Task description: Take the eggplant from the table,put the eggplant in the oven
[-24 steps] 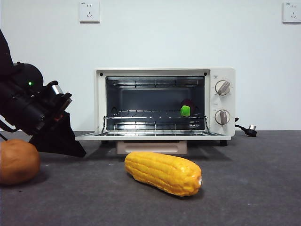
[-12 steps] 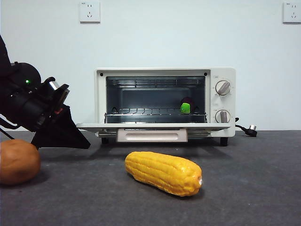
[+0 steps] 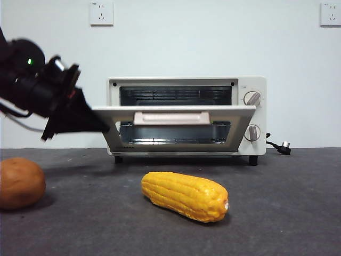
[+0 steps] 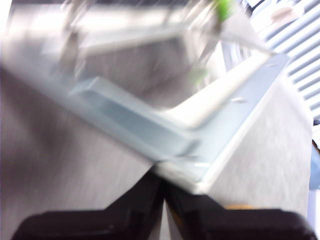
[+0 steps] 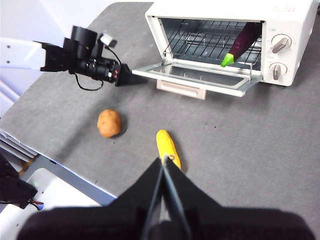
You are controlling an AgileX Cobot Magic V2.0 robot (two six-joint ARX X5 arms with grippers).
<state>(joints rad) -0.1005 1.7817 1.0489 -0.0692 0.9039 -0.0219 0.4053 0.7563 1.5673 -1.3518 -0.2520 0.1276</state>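
eggplant (image 5: 243,41) on the oven (image 3: 250,114) rack — both jaws clenched, left gripper (image 3: 98,124) at the door corner.

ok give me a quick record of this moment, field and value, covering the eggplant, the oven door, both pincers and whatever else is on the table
eggplant: inside the oven, lying on the wire rack, green stem end toward the opening
oven door: partly raised, about halfway between open and shut
left pincer: jaws together, at the door's left corner, pushing it up
right pincer: jaws together, holding nothing, high above the table's near side
corn: on the table in front of the oven
potato: on the table, left of the corn, apart from it
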